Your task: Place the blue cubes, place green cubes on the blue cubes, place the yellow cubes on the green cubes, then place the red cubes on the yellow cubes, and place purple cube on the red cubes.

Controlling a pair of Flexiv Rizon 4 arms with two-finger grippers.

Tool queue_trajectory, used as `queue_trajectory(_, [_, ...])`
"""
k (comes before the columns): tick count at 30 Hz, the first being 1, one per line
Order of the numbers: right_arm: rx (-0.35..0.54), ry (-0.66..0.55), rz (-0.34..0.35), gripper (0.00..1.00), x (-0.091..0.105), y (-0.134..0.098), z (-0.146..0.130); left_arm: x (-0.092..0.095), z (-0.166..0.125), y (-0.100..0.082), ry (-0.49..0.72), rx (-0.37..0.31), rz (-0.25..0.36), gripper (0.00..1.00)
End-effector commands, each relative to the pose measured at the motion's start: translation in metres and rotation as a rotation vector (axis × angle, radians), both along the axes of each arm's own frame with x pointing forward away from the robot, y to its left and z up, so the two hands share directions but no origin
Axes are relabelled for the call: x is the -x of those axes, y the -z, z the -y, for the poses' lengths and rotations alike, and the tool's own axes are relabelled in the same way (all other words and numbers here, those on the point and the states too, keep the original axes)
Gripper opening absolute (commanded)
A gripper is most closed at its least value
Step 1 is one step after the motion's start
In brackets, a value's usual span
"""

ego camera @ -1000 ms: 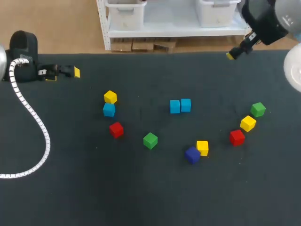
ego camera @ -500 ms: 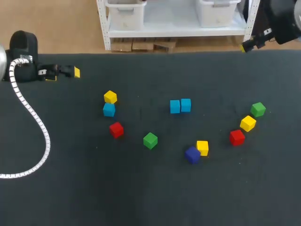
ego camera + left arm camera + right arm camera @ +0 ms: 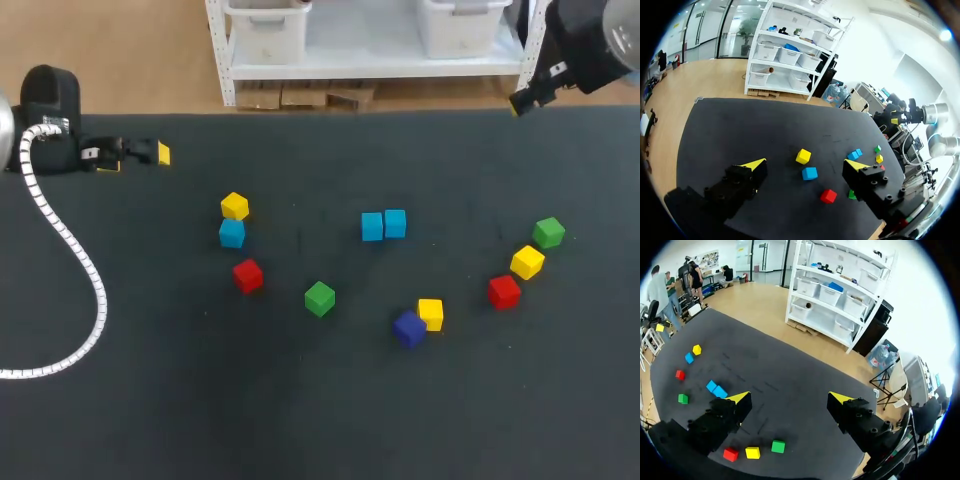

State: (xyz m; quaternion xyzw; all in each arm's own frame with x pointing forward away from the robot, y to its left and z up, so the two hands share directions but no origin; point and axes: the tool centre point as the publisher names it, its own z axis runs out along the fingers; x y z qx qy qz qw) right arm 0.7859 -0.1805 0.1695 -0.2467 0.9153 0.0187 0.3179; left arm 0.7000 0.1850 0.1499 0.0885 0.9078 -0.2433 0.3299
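The right tool (image 3: 790, 397) has drawn back from over the far edge of the table (image 3: 300, 420), out toward its far right corner.

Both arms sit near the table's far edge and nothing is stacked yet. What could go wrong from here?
The pair of blue cubes in the middle sits side by side with no visible gap: grabbing one may shove the other. The purple cube touches a yellow cube, so lifting either may drag its neighbour.
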Motion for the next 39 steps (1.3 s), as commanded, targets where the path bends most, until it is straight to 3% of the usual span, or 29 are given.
queue_trajectory(1, [0.002,0.002,0.002,1.0,0.001,0.0,0.0,0.0,0.0,0.0,0.0,0.0,0.0,1.0])
queue_trajectory(12, [-0.01,0.008,0.005,1.0,0.0,0.0,0.001,0.0,0.0,0.0,0.0,0.0,0.0,1.0])
queue_trajectory(21, [-0.218,0.073,-0.005,1.0,-0.001,0.007,-0.007,0.0,0.0,0.0,0.0,0.0,0.0,1.0])
queue_trajectory(32, [-0.411,0.201,0.188,1.0,-0.024,0.007,-0.011,0.0,0.0,0.0,0.0,0.0,0.0,1.0])
queue_trajectory(39, [-0.469,0.235,0.248,1.0,-0.042,0.002,-0.014,0.0,0.0,0.0,0.0,0.0,0.0,1.0])
